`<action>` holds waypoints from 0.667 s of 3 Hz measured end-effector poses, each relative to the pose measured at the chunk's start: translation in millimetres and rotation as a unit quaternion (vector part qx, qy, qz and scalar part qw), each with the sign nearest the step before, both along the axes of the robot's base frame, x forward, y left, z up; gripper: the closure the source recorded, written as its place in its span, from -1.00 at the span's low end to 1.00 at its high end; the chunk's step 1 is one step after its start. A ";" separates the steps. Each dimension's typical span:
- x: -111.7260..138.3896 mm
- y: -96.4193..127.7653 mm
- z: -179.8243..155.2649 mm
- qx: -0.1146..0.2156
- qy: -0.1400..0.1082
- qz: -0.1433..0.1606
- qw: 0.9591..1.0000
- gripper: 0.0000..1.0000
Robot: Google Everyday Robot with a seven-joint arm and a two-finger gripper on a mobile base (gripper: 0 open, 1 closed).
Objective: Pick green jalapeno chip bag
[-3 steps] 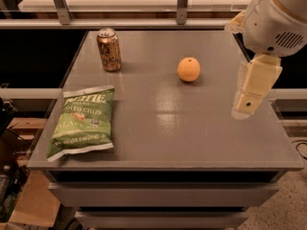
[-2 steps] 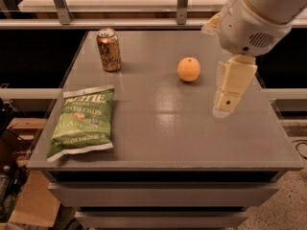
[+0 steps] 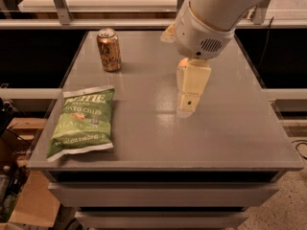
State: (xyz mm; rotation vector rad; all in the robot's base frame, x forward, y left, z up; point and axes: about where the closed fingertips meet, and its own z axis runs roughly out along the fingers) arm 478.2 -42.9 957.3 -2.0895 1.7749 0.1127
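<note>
Item 1: end effector (image 3: 187, 104). It is a cream-coloured block hanging from the bulky white arm (image 3: 211, 13) that enters from the top of the view. It points downward over the middle of the table (image 3: 230, 128). Whether it is set wide or narrow cannot be told from this angle, because it shows as one solid block. It is apart from the bag and the can, but hides most of an orange from view.

Item 2: green jalapeno chip bag (image 3: 82, 121). The bag lies flat on the table, well apart from the end effector, off to its side toward the left edge of the view and somewhat nearer the camera. It sits close to the table's front left corner. Its white lettering faces up, and one white crimped end points away from the camera and the other toward it. The bag is turned slightly out of line with the table edge.

Item 3: can (image 3: 109, 49). A gold-brown drink can stands upright, also on the left-of-view side of the end effector but farther from the camera. It is well apart from both the end effector and the bag.

Item 4: table. The surface is grey and smooth, with a faint reflection just below the end effector.
</note>
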 end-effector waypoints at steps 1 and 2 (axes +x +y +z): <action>0.0 0.0 0.0 0.000 0.000 0.000 1.000 -1.00; 0.0 4.6 -1.5 0.005 -0.005 0.009 1.000 -1.00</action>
